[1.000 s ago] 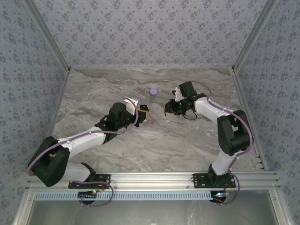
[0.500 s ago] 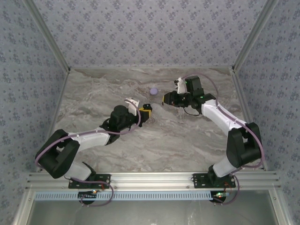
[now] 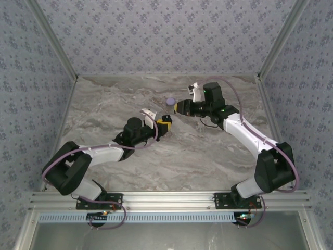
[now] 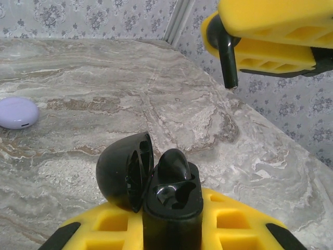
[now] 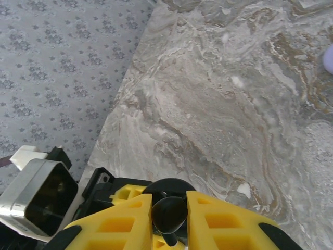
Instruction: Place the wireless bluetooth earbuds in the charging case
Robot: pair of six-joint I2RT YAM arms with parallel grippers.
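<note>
Charging case (image 4: 170,211), black, lid open, clamped in left claw (image 3: 164,123); right claw (image 5: 169,211) pinching earbud (image 4: 228,60).

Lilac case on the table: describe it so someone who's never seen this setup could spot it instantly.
Start at the marble-patterned table and look to its far middle, just beyond where the left gripper and right gripper face each other. A small rounded lilac case lies there closed, touched by neither gripper. The black charging case, by contrast, is open and held in the left gripper.
</note>
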